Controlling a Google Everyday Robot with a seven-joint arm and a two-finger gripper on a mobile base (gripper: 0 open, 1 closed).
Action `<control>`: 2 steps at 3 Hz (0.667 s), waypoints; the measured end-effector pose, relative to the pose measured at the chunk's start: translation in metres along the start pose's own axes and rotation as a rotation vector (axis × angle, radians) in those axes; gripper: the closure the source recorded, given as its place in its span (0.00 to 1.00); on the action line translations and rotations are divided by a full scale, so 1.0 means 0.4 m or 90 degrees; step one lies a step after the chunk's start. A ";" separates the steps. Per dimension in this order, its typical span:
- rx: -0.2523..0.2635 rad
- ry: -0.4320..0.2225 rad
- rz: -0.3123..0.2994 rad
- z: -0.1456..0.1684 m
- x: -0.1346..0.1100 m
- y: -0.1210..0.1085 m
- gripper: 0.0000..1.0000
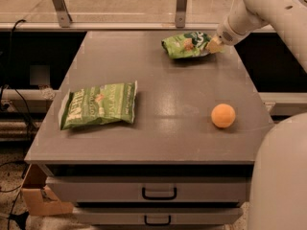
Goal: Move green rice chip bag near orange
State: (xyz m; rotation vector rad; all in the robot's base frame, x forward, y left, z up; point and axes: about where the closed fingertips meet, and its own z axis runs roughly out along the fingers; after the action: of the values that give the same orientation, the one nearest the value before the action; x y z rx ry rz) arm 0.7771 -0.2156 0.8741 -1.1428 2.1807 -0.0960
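Gripping green rice chip bag (186,45) by right edge, gripper (214,45) jaws clamped (far side of table (168,90)); orange (223,115) well apart, paler bag (98,105) left.

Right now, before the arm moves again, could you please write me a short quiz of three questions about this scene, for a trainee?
1. Fill in: in the camera view, the flat paler green bag lies on the ___ side of the table.
2. True or false: the orange touches the green rice chip bag.
3. Where is the gripper? A) over the orange B) at the right end of the green rice chip bag C) on the flat paler green bag

Key: 1 left; 2 false, they lie well apart; 3 B.
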 end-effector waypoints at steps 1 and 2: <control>0.048 0.049 -0.049 -0.040 -0.014 -0.028 1.00; 0.093 0.096 -0.103 -0.096 -0.027 -0.052 1.00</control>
State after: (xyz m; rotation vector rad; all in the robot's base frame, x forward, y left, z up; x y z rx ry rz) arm 0.7734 -0.2292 0.9168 -1.2615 2.1664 -0.4179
